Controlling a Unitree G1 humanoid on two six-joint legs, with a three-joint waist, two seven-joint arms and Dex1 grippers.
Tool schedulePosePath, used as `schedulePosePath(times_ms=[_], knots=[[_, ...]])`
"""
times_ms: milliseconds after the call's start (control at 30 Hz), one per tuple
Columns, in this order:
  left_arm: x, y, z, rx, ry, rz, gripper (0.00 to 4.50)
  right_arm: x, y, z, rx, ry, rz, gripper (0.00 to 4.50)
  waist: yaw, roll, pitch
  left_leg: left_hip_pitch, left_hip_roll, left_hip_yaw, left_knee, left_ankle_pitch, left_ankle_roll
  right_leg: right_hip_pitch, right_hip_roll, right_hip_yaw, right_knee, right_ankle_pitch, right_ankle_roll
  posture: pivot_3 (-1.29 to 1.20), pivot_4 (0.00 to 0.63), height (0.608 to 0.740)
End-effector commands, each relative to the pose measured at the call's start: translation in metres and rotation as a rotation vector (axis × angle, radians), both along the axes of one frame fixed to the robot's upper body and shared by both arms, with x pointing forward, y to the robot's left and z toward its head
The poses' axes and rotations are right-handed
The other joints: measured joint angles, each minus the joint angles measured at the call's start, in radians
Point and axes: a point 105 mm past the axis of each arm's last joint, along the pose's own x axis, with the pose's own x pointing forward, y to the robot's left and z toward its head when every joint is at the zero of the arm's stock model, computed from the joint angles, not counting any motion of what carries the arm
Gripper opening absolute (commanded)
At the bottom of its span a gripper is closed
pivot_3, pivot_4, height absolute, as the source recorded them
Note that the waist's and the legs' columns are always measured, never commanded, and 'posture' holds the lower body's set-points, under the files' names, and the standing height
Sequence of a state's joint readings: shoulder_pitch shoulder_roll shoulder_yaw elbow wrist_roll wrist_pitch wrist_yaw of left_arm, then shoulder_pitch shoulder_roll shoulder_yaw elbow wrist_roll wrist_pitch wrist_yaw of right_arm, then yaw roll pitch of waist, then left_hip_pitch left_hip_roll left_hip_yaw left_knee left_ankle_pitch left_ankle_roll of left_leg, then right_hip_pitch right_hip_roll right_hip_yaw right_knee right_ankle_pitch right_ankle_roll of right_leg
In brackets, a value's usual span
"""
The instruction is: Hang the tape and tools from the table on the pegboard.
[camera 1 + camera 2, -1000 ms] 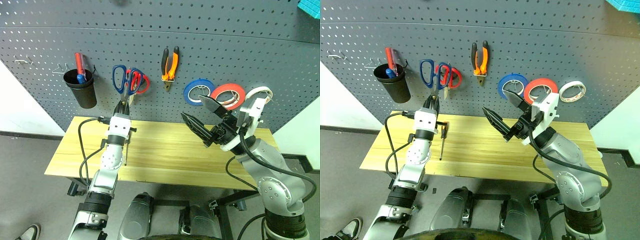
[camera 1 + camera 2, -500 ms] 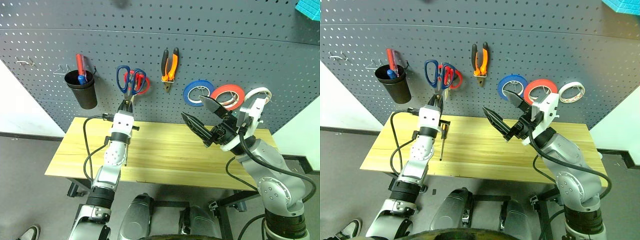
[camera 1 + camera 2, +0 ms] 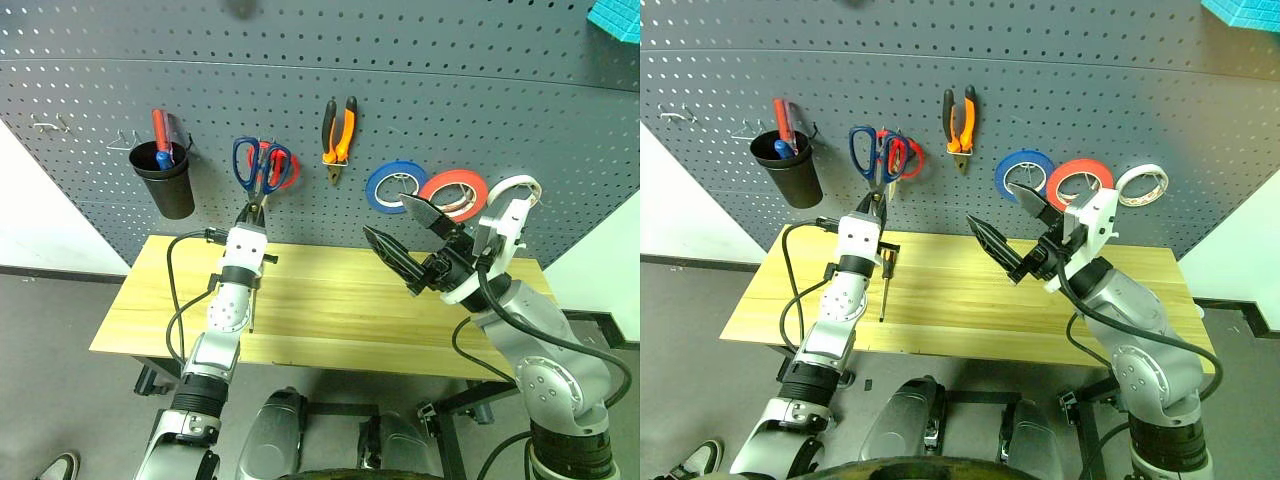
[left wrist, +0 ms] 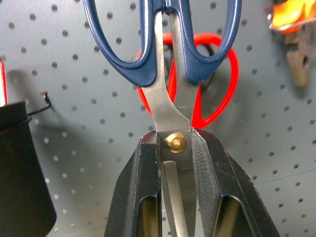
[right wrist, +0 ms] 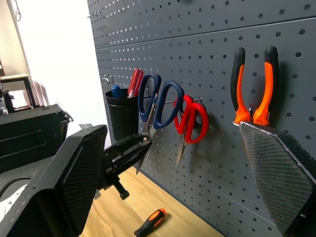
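My left gripper is shut on the blades of the steel scissors, gripping just below the pivot. It holds them upright against the pegboard. Their dark blue handles overlap the red-handled scissors at that hook. The orange-and-black pliers and the red tape hang on the board. The small screwdriver lies on the table beside my left arm. My right gripper hovers open above the table's middle, holding nothing.
A black cup with red and blue items hangs at the board's left. A blue roll and a white-cored roll flank the red tape. Bare hooks stick out far left.
The blue-handled scissors shifted slightly right, closer over the red scissors, and have held still for the last half second. My right arm has not moved.
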State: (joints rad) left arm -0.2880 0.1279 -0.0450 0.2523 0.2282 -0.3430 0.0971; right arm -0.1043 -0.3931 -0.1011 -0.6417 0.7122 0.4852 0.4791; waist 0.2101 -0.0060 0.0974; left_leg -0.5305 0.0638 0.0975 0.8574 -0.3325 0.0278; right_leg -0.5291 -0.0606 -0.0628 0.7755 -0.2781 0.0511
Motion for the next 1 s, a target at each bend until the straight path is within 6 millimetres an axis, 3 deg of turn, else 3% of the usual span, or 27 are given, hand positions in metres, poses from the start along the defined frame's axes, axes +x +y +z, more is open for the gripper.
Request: schedulePosePath(times_ms=[33,600,1000], knots=[[-0.007,-0.006,0.024,-0.02,-0.105,-0.043,0.52,-0.006,0.003,0.008,-0.001,-0.042,0.016,4.5,-0.001,0.0,0.0,0.0,0.0,0.0,0.0,0.0,0.0,0.0,0.0,0.0,0.0,0.0,0.0,0.24,0.065,0.657],[0.0,0.0,0.016,-0.019,-0.056,-0.003,0.52,-0.008,0.003,0.004,-0.004,-0.03,0.012,4.5,-0.001,0.0,0.0,0.0,0.0,0.0,0.0,0.0,0.0,0.0,0.0,0.0,0.0,0.0,0.0,0.23,0.066,0.657],[0.009,-0.007,0.009,-0.033,-0.006,-0.017,0.52,-0.008,0.003,0.005,-0.001,-0.031,0.006,4.5,-0.002,0.0,0.0,0.0,0.0,0.0,0.0,0.0,0.0,0.0,0.0,0.0,0.0,0.0,0.0,0.23,0.064,0.657]])
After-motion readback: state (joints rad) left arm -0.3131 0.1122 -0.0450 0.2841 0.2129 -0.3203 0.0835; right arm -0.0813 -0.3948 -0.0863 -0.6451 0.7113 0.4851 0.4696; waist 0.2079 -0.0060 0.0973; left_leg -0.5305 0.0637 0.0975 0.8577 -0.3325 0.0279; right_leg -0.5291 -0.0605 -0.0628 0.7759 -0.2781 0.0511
